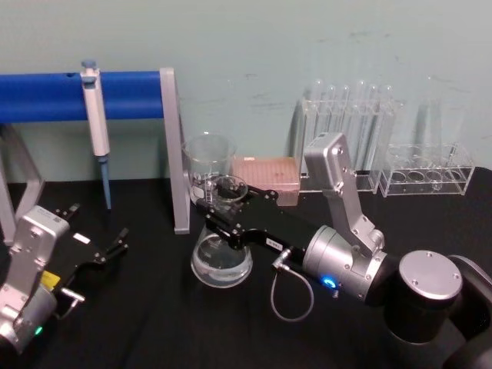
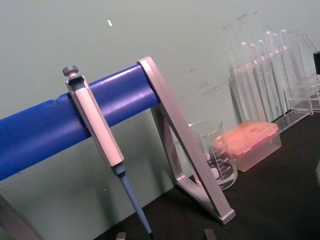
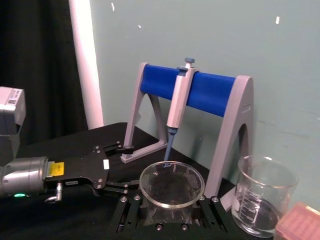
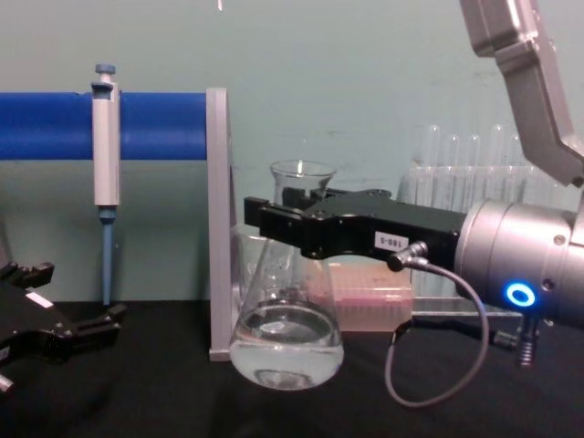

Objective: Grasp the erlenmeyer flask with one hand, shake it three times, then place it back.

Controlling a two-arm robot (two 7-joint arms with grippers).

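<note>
Now gripping the erlenmeyer flask [image 1: 221,257] by its narrow neck with the right gripper [image 1: 219,207], black jaws pressed to the glass on both sides just below the flared rim. Flask upright, just in front of the pipette stand's [image 1: 173,146] grey end post and slightly to its right, with a little clear liquid pooled in the wide base. Base held in the air, well clear of the black table [image 1: 154,330]. Silver-grey wrist and a looping grey cable [image 1: 292,304] off to the right of the stand, a small white label on the gripper's side.

Left of the stand's end post, and in front of its blue bar [image 1: 46,96]: the left gripper [image 1: 98,223], parked low over the table, fingers spread apart and holding nothing, well apart from the flask.

Hanging on the blue bar, a grey pipette [image 1: 96,123], tip pointing down. Just right of the end post and behind the flask, a straight-sided glass beaker [image 1: 207,157]; beside that, farther right of the stand, a pinkish tip box [image 1: 265,178], then clear racks of test tubes [image 1: 350,131] against the wall.
</note>
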